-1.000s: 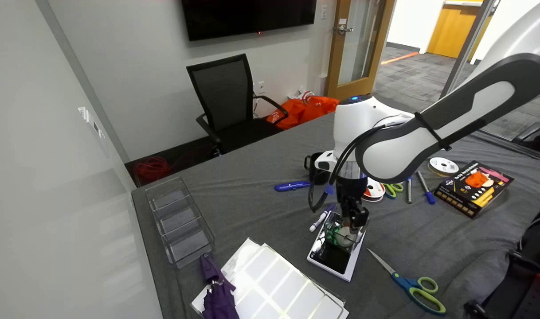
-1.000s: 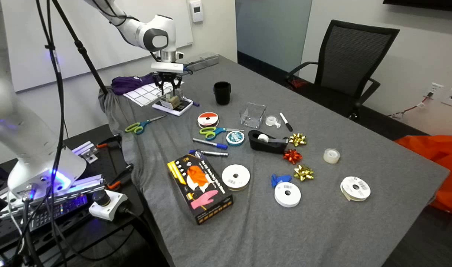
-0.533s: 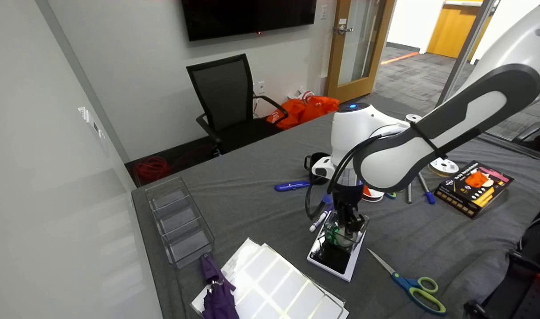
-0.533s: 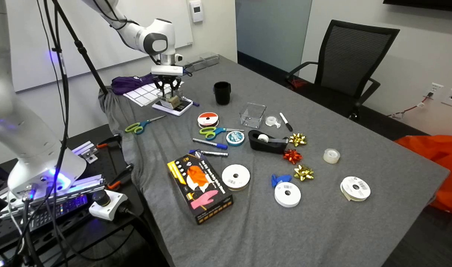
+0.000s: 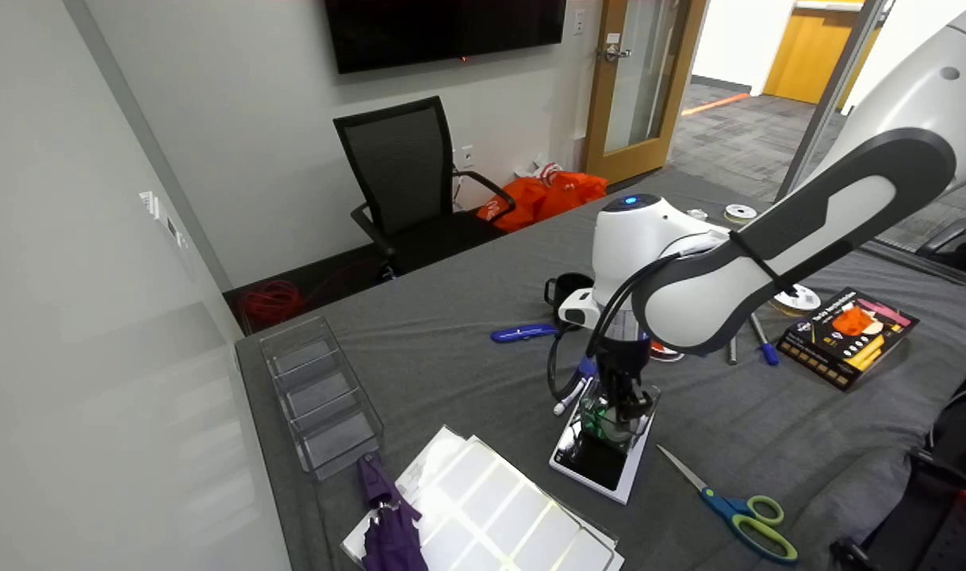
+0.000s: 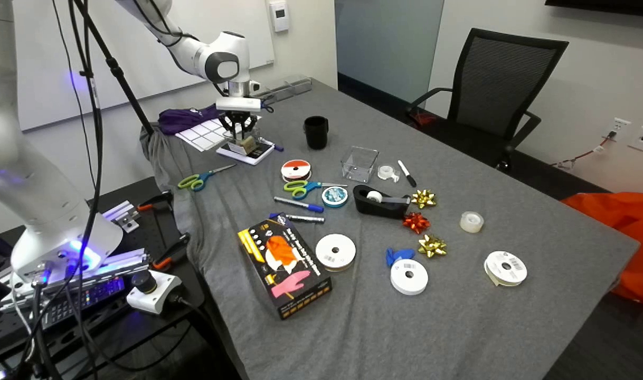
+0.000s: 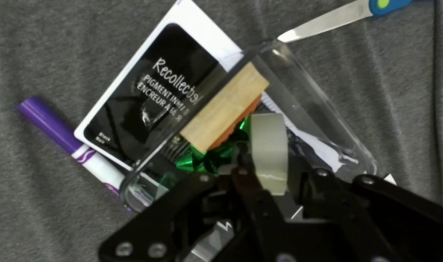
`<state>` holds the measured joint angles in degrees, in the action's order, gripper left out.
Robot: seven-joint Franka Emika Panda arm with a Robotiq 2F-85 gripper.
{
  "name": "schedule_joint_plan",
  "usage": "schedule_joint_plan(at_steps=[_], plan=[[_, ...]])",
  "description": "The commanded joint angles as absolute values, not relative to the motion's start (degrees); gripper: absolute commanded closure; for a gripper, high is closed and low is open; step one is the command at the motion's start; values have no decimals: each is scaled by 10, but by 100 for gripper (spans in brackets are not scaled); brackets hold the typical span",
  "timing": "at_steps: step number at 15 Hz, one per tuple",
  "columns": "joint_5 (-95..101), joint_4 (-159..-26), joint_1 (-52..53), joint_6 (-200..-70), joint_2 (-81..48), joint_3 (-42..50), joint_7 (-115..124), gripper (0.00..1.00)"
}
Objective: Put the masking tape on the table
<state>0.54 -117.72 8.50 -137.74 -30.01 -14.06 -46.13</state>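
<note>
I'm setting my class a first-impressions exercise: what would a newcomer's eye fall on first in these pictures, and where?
Probably the big white arm, reaching over the grey table, its end effector down at a clear box where a pale tape roll shows. Next, the boldly printed black box lying on the table beside a white spool. Then the orange bags beyond the table, by the black chair.

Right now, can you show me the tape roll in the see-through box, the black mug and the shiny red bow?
Tape roll (image 7: 268,149): wrist view, on its pale outer band.
Black mug (image 6: 316,135): in an exterior view, on its side.
Red bow (image 6: 416,222): in an exterior view, on its middle loops.
</note>
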Motion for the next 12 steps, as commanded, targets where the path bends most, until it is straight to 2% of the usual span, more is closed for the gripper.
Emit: schedule_joint_plan(at_steps=[1,3,12], plan=[[10,-1186,68,-1392,-300,-154,-476,99],[-5,-1192,59,-1387,-286,-164,-484,94],[-108,-1208,17,-1352,-178,-201,-547,94]])
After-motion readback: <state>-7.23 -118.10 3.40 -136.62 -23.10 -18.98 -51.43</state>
